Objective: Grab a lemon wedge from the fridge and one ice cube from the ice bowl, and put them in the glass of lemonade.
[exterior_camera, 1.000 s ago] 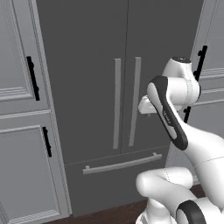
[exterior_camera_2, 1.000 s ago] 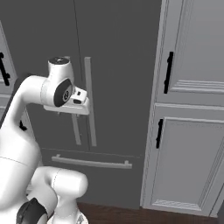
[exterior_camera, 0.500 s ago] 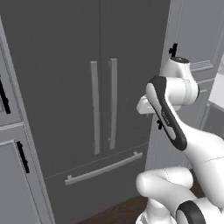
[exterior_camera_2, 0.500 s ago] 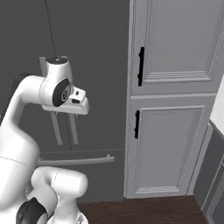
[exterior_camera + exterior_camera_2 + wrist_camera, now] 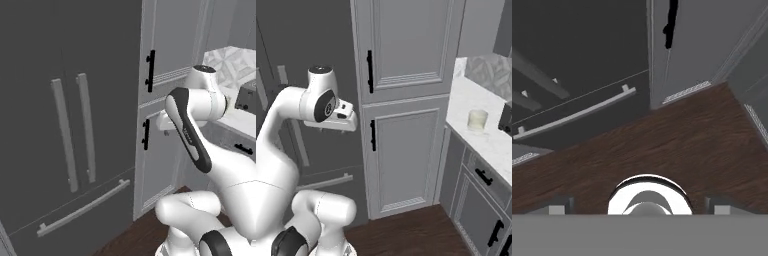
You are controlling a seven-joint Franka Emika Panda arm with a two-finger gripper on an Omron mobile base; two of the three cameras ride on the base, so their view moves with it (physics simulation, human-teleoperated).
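Nearest the fridge (image 5: 65, 125), the gripper (image 5: 637, 205) hangs above dark wood floor (image 5: 677, 135), fingers spread wide, holding nothing. The fridge doors are closed, hiding its contents. Farther right, past the grey cabinets (image 5: 406, 100), the glass of lemonade (image 5: 477, 120) stands on the marble counter (image 5: 491, 142); contents indistinct.

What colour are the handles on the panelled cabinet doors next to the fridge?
Black, on the pale grey panelled cabinet doors: short vertical bar handles, clearest in the right base view.

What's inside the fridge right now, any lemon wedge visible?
Nothing inside shows: the fridge has both doors and its drawer shut. Only the dark front and its grey handles are visible.
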